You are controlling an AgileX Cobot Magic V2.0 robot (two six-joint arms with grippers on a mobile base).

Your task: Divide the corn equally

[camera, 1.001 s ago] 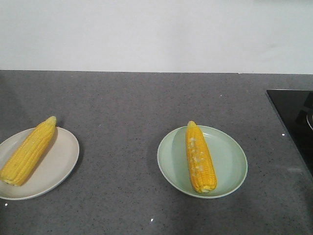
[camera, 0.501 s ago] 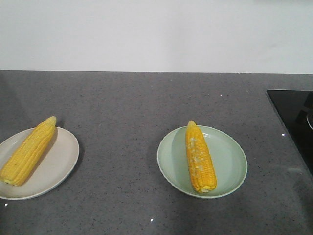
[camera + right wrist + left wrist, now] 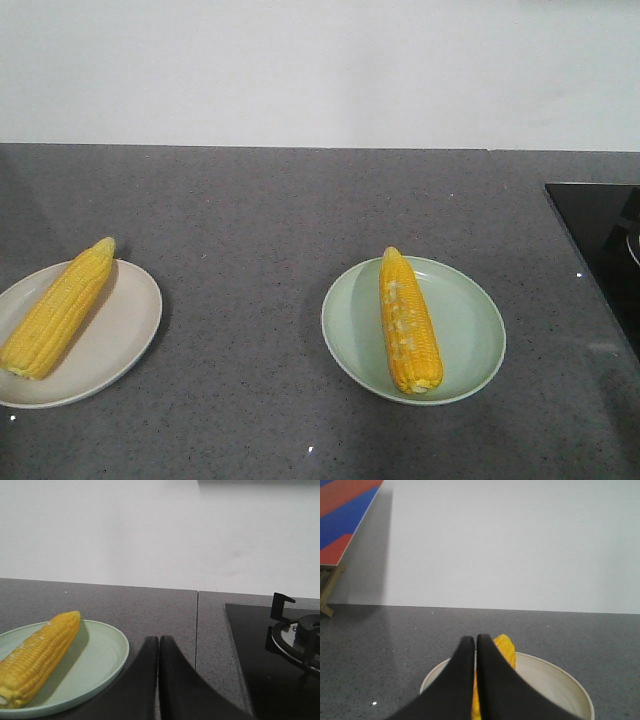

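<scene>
One corn cob (image 3: 57, 309) lies on the beige plate (image 3: 120, 345), another corn cob (image 3: 409, 321) on the green plate (image 3: 470, 330) right of it; bare grey countertop (image 3: 250, 240) between; left gripper (image 3: 475, 642) and right gripper (image 3: 158, 642) closed, empty

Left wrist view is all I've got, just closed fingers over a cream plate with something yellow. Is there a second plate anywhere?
Observer: Yes. The front view shows a green plate to the right of the cream plate, with bare counter between them.
Operator: Any corn on the green one?
Observer: One corn cob lies on it, tapered tip pointing toward the wall.
Operator: And how many on my cream plate?
Observer: One cob lies there diagonally, its tip over the far rim.
Operator: Where's the right gripper?
Observer: The right gripper is shut and empty, just right of the green plate, near a black cooktop.
</scene>
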